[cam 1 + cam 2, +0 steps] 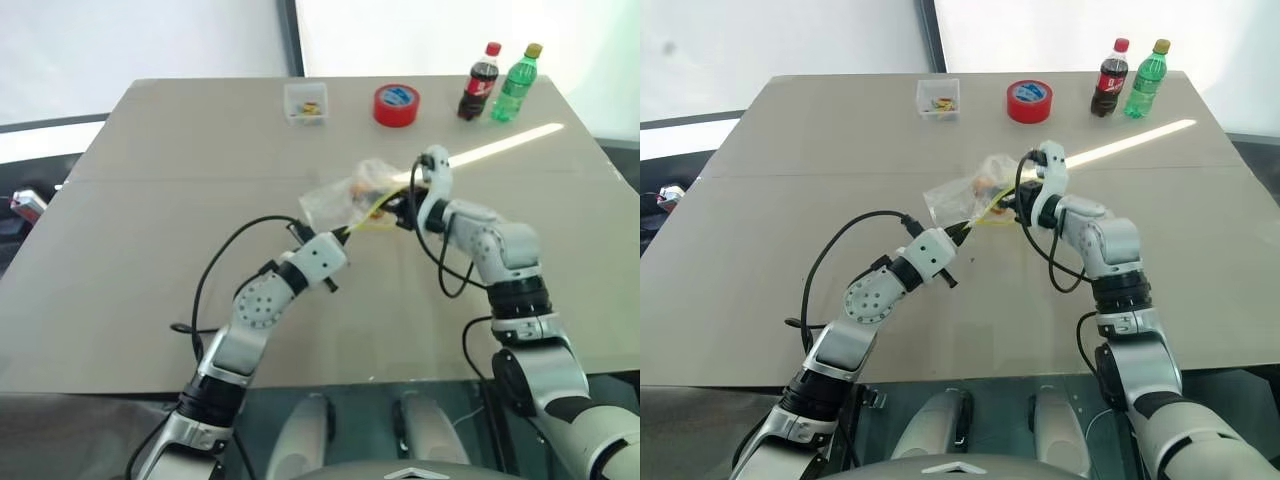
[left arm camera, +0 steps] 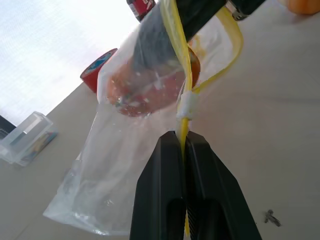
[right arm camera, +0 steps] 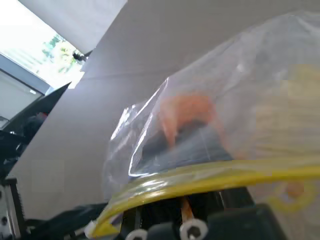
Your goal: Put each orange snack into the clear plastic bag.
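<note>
While left gripper (image 2: pixel 186 145) pinches yellow strip, clear plastic bag (image 1: pixel 335 203) hangs above table (image 1: pixel 150 200), near red tape roll (image 1: pixel 396 104); right gripper (image 3: pixel 187 135) clamps orange snack (image 2: pixel 150 87) inside bag.

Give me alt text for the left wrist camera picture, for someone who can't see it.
The left gripper, shut, pinches the yellow strip of the clear plastic bag, held up above a tan table. Inside the bag, the right gripper's dark fingers reach in with an orange snack. Behind sit a red tape roll and a small clear tub.
</note>
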Robot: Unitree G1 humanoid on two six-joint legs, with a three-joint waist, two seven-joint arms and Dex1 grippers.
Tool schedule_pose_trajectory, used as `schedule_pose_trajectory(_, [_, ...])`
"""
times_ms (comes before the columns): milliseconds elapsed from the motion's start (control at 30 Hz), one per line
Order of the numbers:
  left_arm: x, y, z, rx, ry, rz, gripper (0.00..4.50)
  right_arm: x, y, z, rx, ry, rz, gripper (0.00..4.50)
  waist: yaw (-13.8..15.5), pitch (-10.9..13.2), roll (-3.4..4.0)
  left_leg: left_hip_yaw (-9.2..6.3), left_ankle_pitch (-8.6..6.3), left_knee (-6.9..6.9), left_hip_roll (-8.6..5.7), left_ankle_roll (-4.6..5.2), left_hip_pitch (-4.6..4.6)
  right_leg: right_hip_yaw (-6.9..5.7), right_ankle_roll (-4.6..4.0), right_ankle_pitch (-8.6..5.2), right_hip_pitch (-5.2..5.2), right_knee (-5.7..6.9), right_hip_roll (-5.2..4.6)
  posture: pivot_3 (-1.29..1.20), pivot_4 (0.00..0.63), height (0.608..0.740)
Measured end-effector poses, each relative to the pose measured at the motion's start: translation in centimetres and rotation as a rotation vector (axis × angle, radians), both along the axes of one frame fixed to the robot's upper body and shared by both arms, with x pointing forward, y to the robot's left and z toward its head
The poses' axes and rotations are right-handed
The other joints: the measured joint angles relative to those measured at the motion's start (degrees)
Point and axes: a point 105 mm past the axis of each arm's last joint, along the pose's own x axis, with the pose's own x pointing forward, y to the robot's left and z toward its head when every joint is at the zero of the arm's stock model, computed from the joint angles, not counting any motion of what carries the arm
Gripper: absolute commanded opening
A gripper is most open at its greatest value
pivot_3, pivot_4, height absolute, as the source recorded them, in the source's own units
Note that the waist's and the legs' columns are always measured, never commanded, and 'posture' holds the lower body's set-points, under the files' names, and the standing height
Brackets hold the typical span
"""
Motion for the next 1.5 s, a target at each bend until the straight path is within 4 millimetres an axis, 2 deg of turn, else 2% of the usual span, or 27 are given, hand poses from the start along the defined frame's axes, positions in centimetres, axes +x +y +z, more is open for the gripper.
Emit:
schedule_pose_trajectory(33, [0.0,0.0,0.0,-0.001,-0.001,0.0,0.0,0.1,0.0,-0.1,-0.002,0.0,-0.007,0.01,0.0,0.0,0.0,0.0,0.0,0.0,0.0,0.0,0.0,-0.01,0.0,0.0,0.0,-0.01,0.0,0.0,0.15,0.74])
schedule_pose_trajectory(67, [0.1,-0.1,0.1,-0.003,-0.001,-0.001,0.0,0.3,-0.1,-0.5,-0.009,0.008,-0.022,0.89,0.0,0.0,0.0,0.02,0.0,0.0,0.0,0.0,0.0,0.0,0.0,0.0,0.0,0.0,0.0,0.0,0.15,0.74])
schedule_pose_trajectory(200, [0.1,-0.3,0.1,-0.017,-0.001,0.002,0.0,0.8,-0.6,-1.2,-0.023,0.018,-0.08,2.51,0.0,0.0,0.0,0.03,0.0,0.0,0.0,0.0,0.0,0.01,0.0,0.0,0.0,0.0,0.0,0.0,0.15,0.74])
schedule_pose_trajectory(233, [0.1,-0.3,0.2,-0.022,0.0,0.004,0.0,0.8,-0.7,-1.3,-0.022,0.02,-0.083,3.09,0.0,0.0,0.0,0.02,0.0,-0.01,0.0,0.0,0.0,0.01,0.0,0.0,0.0,0.0,0.0,0.0,0.15,0.74])
schedule_pose_trajectory(467, [0.3,-0.2,0.1,-0.03,0.007,0.023,0.0,-1.1,-2.9,-2.4,-0.043,0.029,-0.054,3.09,0.0,0.0,0.0,0.03,0.0,-0.01,-0.01,0.0,-0.02,0.01,0.0,0.0,0.0,-0.02,-0.01,0.0,0.15,0.74])
schedule_pose_trajectory(533, [0.3,-0.2,0.1,-0.032,0.008,0.024,0.0,-2.1,-3.4,-2.5,-0.043,0.037,-0.021,3.09,0.0,0.0,0.0,0.01,0.0,-0.01,0.0,0.0,-0.02,0.0,0.0,0.0,0.0,-0.01,0.0,0.0,0.15,0.74])
schedule_pose_trajectory(733, [0.4,-0.1,0.1,-0.037,0.008,0.033,0.0,-5.2,-4.3,-2.4,-0.055,0.048,0.074,3.09,0.0,0.0,0.0,0.0,0.0,0.0,0.01,0.01,-0.01,-0.01,0.01,-0.01,0.03,-0.01,0.01,0.0,0.15,0.74])
schedule_pose_trajectory(1000, [0.4,-0.2,0.1,-0.043,0.011,0.033,0.0,-7.0,-5.3,-3.1,-0.083,0.076,0.107,3.09,0.1,0.0,-0.01,0.01,0.0,0.02,0.01,0.01,0.0,-0.01,0.01,-0.01,0.06,-0.02,0.01,0.0,0.15,0.74])
schedule_pose_trajectory(1233, [0.5,-0.1,-0.1,-0.042,0.02,0.041,0.0,-6.2,-4.8,-1.7,0.046,0.093,0.062,3.09,0.1,0.0,-0.01,0.0,0.0,0.02,0.02,0.01,0.02,-0.02,0.01,-0.01,0.07,-0.01,0.02,0.0,0.15,0.74])
schedule_pose_trajectory(1500, [0.4,0.8,-0.5,-0.044,0.031,0.087,0.0,-3.8,-1.4,-0.6,0.112,0.089,0.084,3.09,-0.2,0.0,-0.01,0.02,0.0,0.0,0.02,0.01,0.02,0.0,0.01,0.0,0.04,0.0,0.02,0.0,0.15,0.74])
